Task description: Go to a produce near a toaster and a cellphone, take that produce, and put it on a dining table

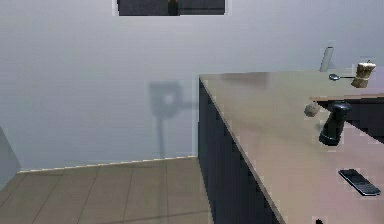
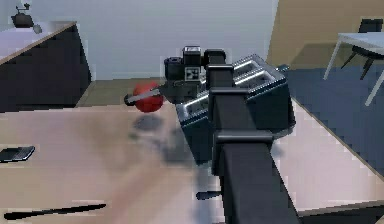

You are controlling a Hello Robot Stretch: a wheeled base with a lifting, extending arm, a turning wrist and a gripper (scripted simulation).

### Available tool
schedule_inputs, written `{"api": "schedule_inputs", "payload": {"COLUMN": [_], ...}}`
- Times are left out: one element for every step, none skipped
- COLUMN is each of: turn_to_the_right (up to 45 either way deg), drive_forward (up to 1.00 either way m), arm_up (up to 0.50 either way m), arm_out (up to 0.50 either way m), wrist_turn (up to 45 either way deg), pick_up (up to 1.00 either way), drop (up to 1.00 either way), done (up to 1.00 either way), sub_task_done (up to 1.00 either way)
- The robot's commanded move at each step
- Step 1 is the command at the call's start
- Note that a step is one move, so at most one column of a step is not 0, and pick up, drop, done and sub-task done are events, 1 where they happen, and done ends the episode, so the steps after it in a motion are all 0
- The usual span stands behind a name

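Arm side view: arm (image 2: pixel 250 165) reaches out over the tan table (image 2: pixel 90 150). Pincer (image 2: pixel 142 96) holds a round red produce (image 2: pixel 155 100), which hangs clear above the table's far edge. Toaster (image 2: pixel 262 90) stands on the table just right of the produce, partly behind the arm. Cellphone (image 2: pixel 15 154) lies flat at this view's left edge, well apart from the produce. White dining table (image 2: pixel 365 42) far right, dark chair (image 2: pixel 343 57) beside it. Forward view: cellphone near right on the table, dark bottle (image 1: pixel 335 124) just beyond it, tiled floor (image 1: pixel 100 195) on the left.
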Motion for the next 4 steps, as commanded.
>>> {"api": "schedule_inputs", "payload": {"turn_to_the_right": [0.0, 0.0, 0.0, 0.0], "drive_forward": [0.00, 0.00, 0.00, 0.00], "arm_up": [0.00, 0.00, 0.00, 0.00], "arm_out": [0.00, 0.00, 0.00, -0.30], "wrist_turn": [-45.0, -45.0, -3.0, 0.0], "pick_up": [0.00, 0.00, 0.00, 0.00], "drop": [0.00, 0.00, 0.00, 0.00], "done": [0.00, 0.00, 0.00, 0.00], "sub_task_done": [0.00, 0.00, 0.00, 0.00]}}
